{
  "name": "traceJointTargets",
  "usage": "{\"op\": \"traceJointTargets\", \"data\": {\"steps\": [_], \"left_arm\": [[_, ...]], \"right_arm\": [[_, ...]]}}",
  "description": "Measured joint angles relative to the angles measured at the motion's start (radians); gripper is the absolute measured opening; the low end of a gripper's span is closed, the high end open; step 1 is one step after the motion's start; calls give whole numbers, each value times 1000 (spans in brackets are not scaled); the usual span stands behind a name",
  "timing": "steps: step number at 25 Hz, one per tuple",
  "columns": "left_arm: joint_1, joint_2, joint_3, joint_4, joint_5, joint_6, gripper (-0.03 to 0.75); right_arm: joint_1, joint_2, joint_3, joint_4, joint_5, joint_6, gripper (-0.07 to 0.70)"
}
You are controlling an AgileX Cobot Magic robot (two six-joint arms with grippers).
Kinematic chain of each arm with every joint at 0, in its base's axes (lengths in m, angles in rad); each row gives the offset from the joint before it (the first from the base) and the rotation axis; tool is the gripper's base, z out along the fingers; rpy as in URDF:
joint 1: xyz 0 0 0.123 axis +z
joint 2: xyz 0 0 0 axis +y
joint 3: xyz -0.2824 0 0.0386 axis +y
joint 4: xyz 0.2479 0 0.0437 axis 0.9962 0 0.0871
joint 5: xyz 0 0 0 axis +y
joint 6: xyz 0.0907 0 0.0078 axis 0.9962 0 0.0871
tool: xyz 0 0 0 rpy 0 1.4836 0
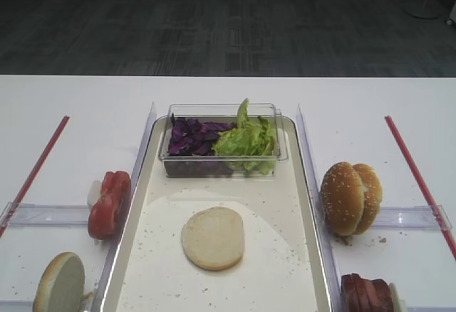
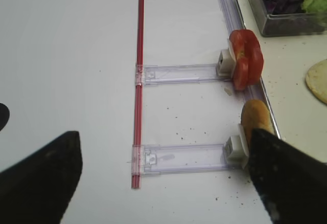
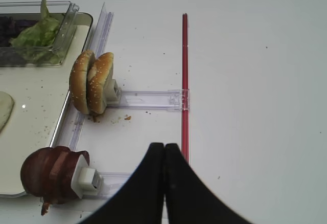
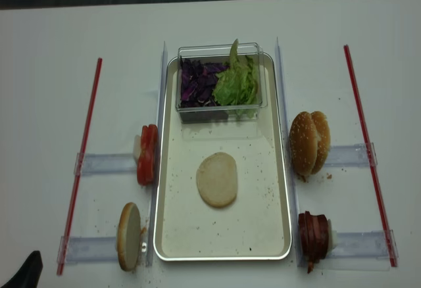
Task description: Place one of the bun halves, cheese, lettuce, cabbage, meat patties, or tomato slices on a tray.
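Silvery metal tray point(image 4: 284, 169) sits at the table's centre, and your flat seedless bun half point(image 4: 217, 179) lies pale face up on its crumb-speckled floor, roughly mid-tray and touching nothing else. At the tray's far end you have a clear plastic tub point(image 4: 220, 110) holding purple cabbage point(image 4: 196, 84) on its left and ruffled lettuce point(image 4: 237, 83) on its right. Note the tomato slices point(image 4: 147, 154) standing on edge just outside the tray's left rim, with another bun half point(image 4: 129, 235) on edge nearer the front, both against clear plastic holders. Off the right rim, two sesame-seeded halves point(image 4: 308, 142) stand together on edge; the meat patties point(image 4: 314, 235) stand stacked nearer the front. Red strips point(image 4: 80, 163) run along both outer sides of the table.

Your left gripper point(image 2: 163, 178) hangs over the table left of the tray, jaws spread wide and holding nothing. Your right gripper point(image 3: 164, 183) hangs over bare table right of the patties, fingers partly open with nothing between them
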State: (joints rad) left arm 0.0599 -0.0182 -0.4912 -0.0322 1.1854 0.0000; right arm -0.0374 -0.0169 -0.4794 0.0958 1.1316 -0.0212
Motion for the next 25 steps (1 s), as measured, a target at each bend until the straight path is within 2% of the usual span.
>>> {"op": "traceJointTargets", "data": {"steps": [5,13,25], "left_arm": [[0,0,0,0,0,0,610],[0,0,0,0,0,0,669],[0,0,0,0,0,0,672]], "right_arm": [[0,0,0,0,0,0,364],[0,0,0,0,0,0,364],[0,0,0,0,0,0,364]]}}
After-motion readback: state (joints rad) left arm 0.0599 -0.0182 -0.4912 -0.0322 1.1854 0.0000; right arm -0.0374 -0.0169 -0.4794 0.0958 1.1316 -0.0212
